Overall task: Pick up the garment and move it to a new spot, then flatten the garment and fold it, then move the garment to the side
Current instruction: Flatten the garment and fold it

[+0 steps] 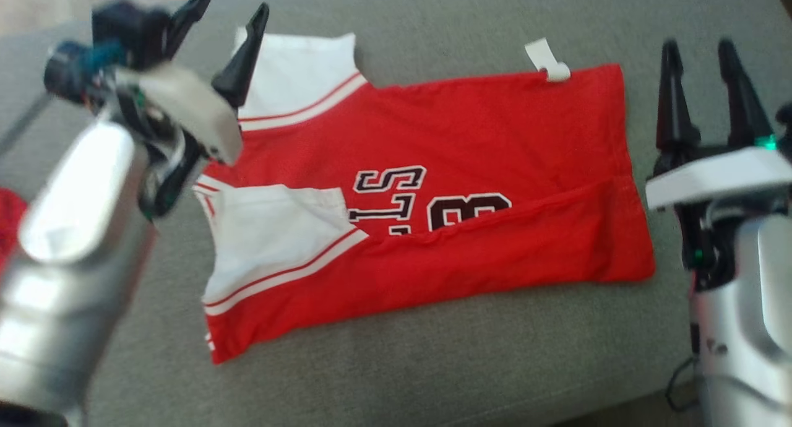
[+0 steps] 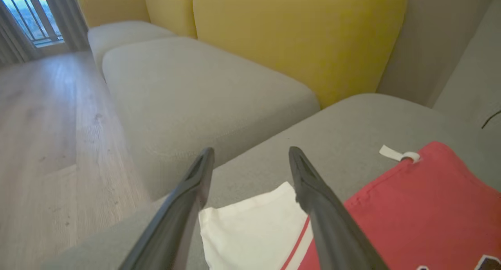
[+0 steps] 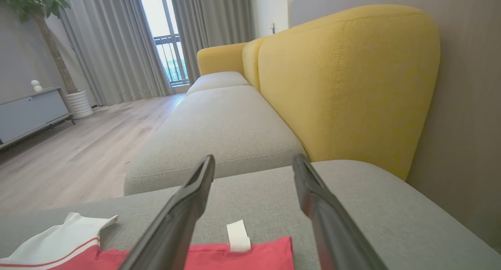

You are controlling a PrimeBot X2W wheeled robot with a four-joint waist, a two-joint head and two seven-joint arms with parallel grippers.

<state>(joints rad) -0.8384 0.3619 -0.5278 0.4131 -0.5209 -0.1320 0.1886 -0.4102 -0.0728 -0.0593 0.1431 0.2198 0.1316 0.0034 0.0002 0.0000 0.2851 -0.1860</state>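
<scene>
**Garment partly folded on the sofa seat, both grippers empty.** The garment [image 1: 433,136], a red jersey with white sleeves, lay spread on the grey seat cushion [image 1: 433,371]. Its neck end pointed toward the robot's left and its hem toward the right. The near long edge was turned up over the front, so the fold covered the lower part of the dark lettering [image 1: 402,195]. One white sleeve [image 1: 297,74] lay flat at the far left corner, and the other [image 1: 272,235] sat on the folded-over strip. A small white tag [image 1: 547,60] projected from the far edge near the hem.

The left gripper [image 1: 234,3] stood over the far sleeve with its fingers spread apart and nothing between them. In the left wrist view, the sleeve's corner showed between those spread fingers [image 2: 251,150]. The right gripper [image 1: 698,46] stood just beyond the hem, likewise released and empty, off the cloth. The right wrist view looked between its parted fingers [image 3: 254,158] across the tag [image 3: 238,234] to a yellow backrest [image 3: 348,78] and wooden floor [image 3: 78,152].
</scene>
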